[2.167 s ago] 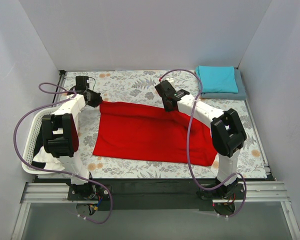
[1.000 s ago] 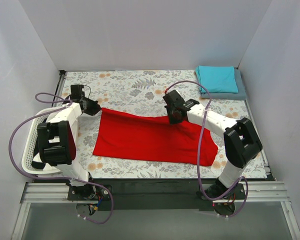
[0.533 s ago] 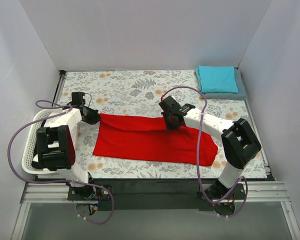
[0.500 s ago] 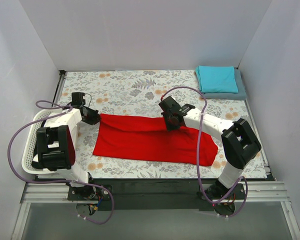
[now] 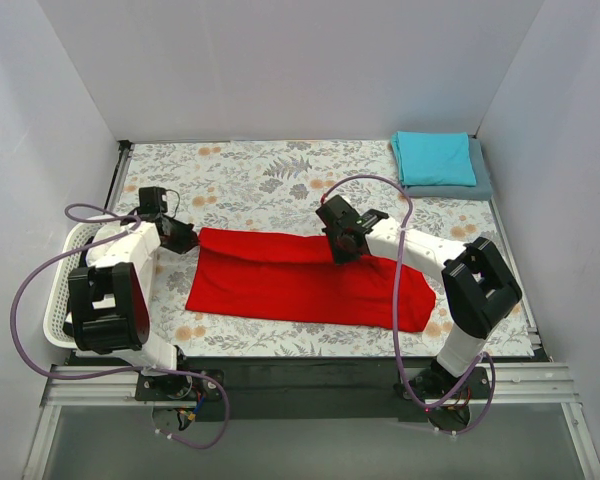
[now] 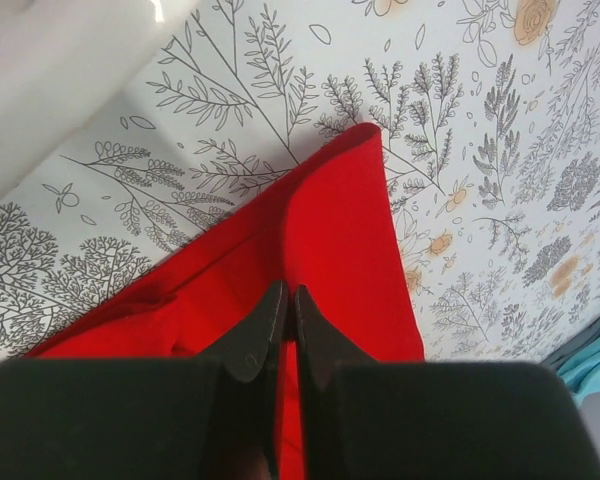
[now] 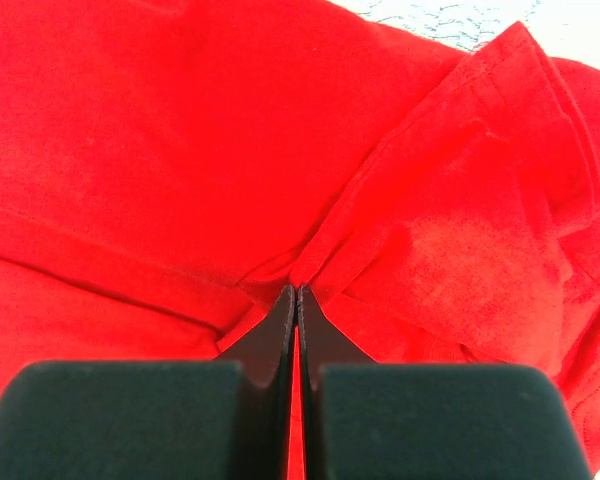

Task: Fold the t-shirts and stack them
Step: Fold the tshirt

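The bright red t-shirt (image 5: 300,280) lies across the middle of the floral table, its far edge lifted and drawn toward the near side. My left gripper (image 5: 187,240) is shut on the shirt's far left corner (image 6: 330,230). My right gripper (image 5: 342,250) is shut on a fold of the red cloth (image 7: 430,250) near the far right edge, beside the sleeve. The teal t-shirt (image 5: 435,157) lies folded on the folded grey-blue t-shirt (image 5: 480,185) at the far right corner.
A white lattice basket (image 5: 60,290) stands at the left table edge, beside the left arm. White walls close in the table on three sides. The floral tablecloth (image 5: 260,175) shows behind the red shirt.
Both grippers have pulled the red shirt's far edge toward the near side, so the shirt now looks narrower front to back. The stack at the far right has not moved.
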